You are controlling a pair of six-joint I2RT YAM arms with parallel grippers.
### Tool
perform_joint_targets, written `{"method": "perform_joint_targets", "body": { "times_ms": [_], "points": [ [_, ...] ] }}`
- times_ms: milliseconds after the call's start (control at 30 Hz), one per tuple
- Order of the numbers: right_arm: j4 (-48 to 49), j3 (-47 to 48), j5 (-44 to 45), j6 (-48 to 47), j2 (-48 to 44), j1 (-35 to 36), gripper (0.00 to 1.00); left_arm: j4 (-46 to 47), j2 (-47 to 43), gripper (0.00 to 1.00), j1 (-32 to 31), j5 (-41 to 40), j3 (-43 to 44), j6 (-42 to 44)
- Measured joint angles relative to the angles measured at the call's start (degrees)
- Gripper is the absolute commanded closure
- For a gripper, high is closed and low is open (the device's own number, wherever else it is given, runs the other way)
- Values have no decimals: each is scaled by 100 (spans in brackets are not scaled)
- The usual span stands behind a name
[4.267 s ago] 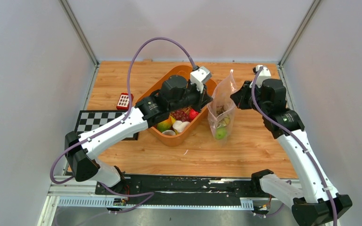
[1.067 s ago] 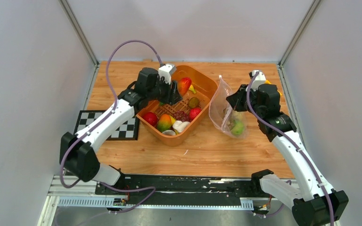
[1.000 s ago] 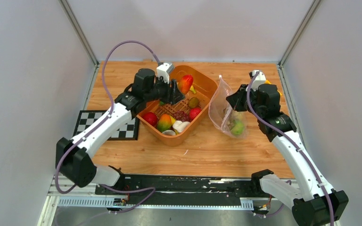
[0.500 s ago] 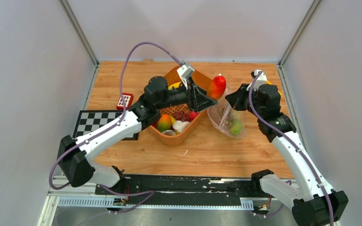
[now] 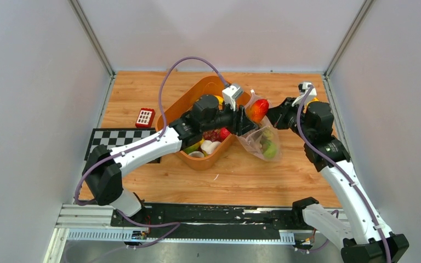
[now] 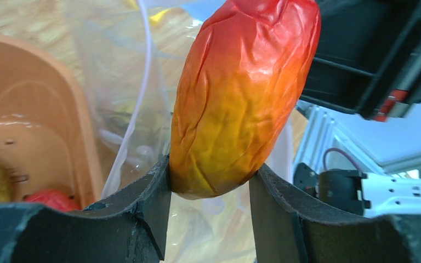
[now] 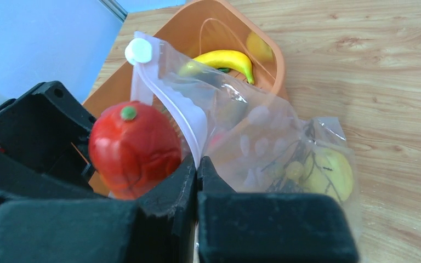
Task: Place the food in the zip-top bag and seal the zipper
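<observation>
My left gripper is shut on the red-orange mango and holds it right at the mouth of the zip-top bag. My right gripper is shut on the bag's mouth edge and holds it up. The zipper runs up to a white end tab. In the right wrist view the mango sits just left of that edge. A green apple and some small food lie inside the bag. More food, such as a banana, stays in the orange basket.
A small red block with white squares lies left of the basket, beside a checkerboard mat. Grey walls close in the wooden table at the back and on both sides.
My left arm has lifted the mango out of the basket and swung it right to the bag's mouth. My right gripper has kept its hold on the bag and shifted slightly.
</observation>
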Motion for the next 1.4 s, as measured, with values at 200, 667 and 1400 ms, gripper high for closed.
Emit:
{"method": "perform_joint_targets", "body": {
  "times_ms": [200, 667, 1400],
  "points": [
    [0, 0, 15, 7, -140, 0, 100, -579, 0, 43, 0, -590, 258, 275],
    [9, -127, 507, 131, -457, 0, 100, -2190, 114, 19, -37, -975, 1261, 935],
    [31, -278, 909, 149, -656, 0, 100, -2402, -804, 0, -24, -2227, 780, 1325]
  ]
}}
